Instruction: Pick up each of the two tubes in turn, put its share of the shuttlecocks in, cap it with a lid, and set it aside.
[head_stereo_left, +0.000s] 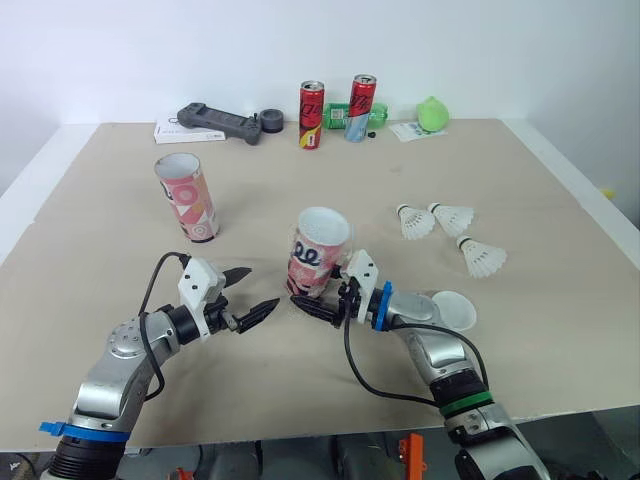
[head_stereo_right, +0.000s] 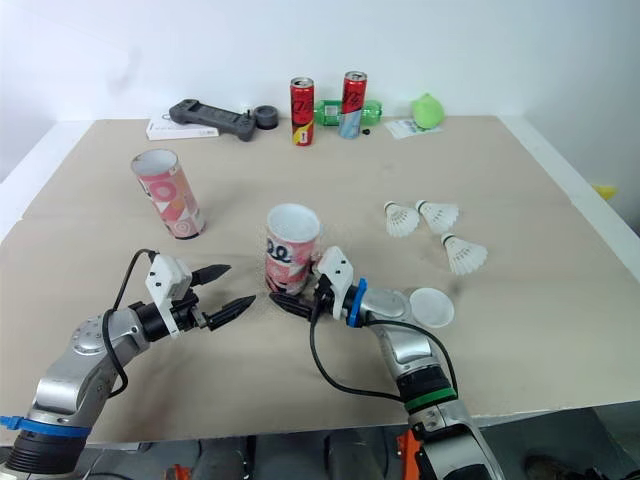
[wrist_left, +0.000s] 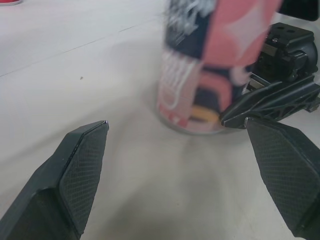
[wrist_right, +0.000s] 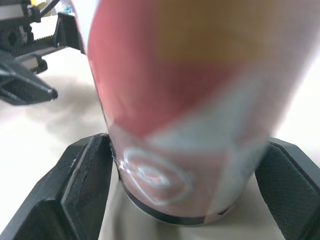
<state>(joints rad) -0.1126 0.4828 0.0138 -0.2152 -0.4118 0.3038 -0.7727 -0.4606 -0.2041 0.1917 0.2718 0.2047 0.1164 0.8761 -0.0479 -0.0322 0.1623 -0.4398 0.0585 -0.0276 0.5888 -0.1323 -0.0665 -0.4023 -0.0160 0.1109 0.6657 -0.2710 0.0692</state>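
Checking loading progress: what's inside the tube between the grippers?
The near tube shows white inner wall at its open mouth; deeper inside is hidden by its side.

**Tabletop stock, by count**

- tube (head_stereo_left: 187, 197) (head_stereo_left: 318, 255), pink-patterned, open-topped: 2
- shuttlecock (head_stereo_left: 415, 221) (head_stereo_left: 452, 218) (head_stereo_left: 484, 258), white: 3
- lid (head_stereo_left: 453, 311), white, round: 1 plainly seen
- drink can (head_stereo_left: 312, 115) (head_stereo_left: 360, 108), red: 2
- green bottle (head_stereo_left: 340, 117), lying down: 1
- green round object (head_stereo_left: 432, 114): 1
- black controller (head_stereo_left: 220, 123): 1
- tape roll (head_stereo_left: 271, 120), dark: 1

Left hand (head_stereo_left: 262, 287) spread, right hand (head_stereo_left: 320, 297) clamped.
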